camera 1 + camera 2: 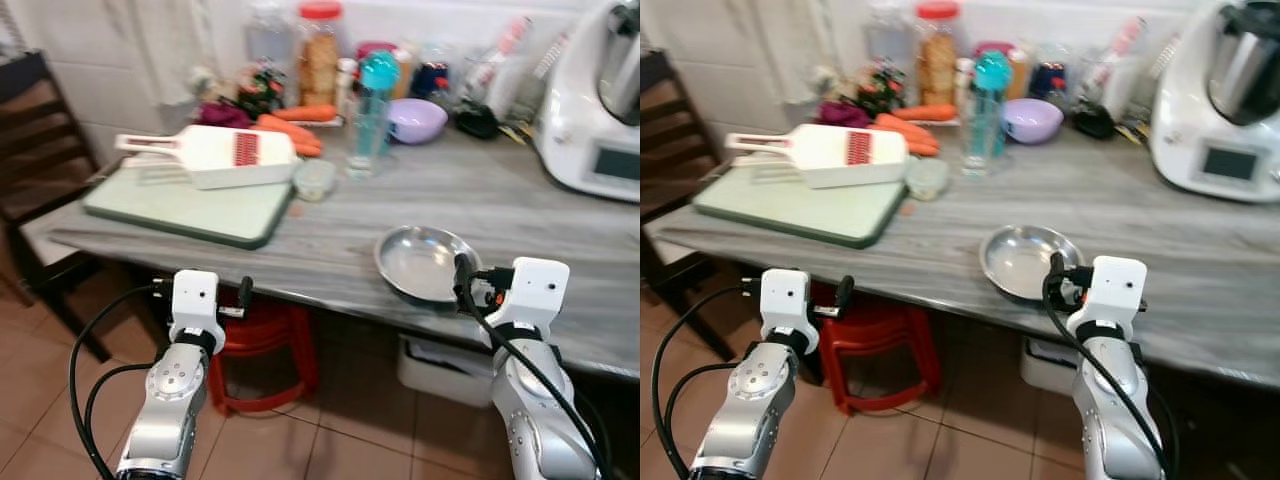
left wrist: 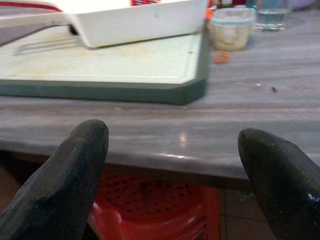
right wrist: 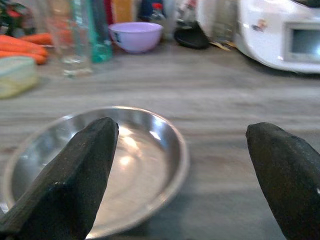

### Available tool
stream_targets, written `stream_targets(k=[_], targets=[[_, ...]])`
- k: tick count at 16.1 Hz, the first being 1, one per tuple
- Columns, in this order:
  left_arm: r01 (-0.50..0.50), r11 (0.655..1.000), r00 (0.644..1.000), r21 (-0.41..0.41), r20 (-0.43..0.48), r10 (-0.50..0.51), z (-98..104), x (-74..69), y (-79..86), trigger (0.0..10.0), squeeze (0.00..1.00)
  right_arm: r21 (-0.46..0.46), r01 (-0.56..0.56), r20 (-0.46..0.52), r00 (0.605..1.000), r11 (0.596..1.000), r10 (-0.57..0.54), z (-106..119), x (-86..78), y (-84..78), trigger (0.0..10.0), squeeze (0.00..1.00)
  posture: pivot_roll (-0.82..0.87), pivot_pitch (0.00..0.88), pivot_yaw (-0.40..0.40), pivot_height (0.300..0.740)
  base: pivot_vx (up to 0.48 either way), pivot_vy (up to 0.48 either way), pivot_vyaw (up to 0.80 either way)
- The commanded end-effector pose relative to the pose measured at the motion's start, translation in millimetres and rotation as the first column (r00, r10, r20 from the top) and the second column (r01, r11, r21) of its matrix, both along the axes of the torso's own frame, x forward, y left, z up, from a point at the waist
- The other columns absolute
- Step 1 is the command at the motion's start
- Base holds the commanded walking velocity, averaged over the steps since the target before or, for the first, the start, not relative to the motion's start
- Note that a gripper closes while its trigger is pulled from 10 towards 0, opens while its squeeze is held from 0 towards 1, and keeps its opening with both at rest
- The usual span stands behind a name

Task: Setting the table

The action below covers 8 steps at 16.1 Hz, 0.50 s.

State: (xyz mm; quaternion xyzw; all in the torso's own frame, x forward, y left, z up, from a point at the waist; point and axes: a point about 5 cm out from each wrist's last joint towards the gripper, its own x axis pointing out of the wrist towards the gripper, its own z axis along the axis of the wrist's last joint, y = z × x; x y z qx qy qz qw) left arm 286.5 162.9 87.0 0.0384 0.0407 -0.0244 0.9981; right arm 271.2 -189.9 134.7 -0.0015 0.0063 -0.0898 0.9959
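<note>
Item: steel plate [image 1: 425,262], empty, lower centre-right of the head view, near the grey table's [image 1: 520,220] front edge. My right gripper [image 3: 182,175], fingers spread wide, sits just before its rim (not touching). My left gripper [image 2: 172,175], likewise spread, faces the green cutting board [image 2: 115,67].

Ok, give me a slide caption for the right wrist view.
Open right gripper poised at the table edge over a steel plate.

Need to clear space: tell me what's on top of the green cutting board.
A white mandoline slicer with a red-edged blade lies across the cutting board, its handle toward the chair side. The board surface beneath the slicer is hidden; the rest looks bare.
</note>
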Motion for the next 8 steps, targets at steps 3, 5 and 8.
stream_targets(k=[3,5,8], targets=[[-0.015,1.000,1.000,0.012,0.017,0.015,7.3,1.8,0.5,10.0,0.00,-0.002,0.006,0.003,1.000,1.000,-0.006,3.0,-1.3,-2.4,10.0,0.00,-0.03,0.000,-0.005,0.740,0.000,0.000,-0.77],[-0.038,0.998,0.999,0.040,0.007,0.038,6.3,-1.0,3.6,10.0,0.00,-0.006,-0.011,0.005,1.000,1.000,0.011,3.9,-1.1,-1.7,10.0,0.00,-0.03,0.000,-0.009,0.740,0.000,0.000,0.00],[-0.036,0.997,0.999,0.066,0.014,0.035,8.3,1.2,2.3,10.0,0.00,-0.005,-0.013,0.007,1.000,1.000,0.013,3.7,0.0,-1.2,10.0,0.00,-0.02,0.000,-0.011,0.740,0.000,0.000,0.00]])
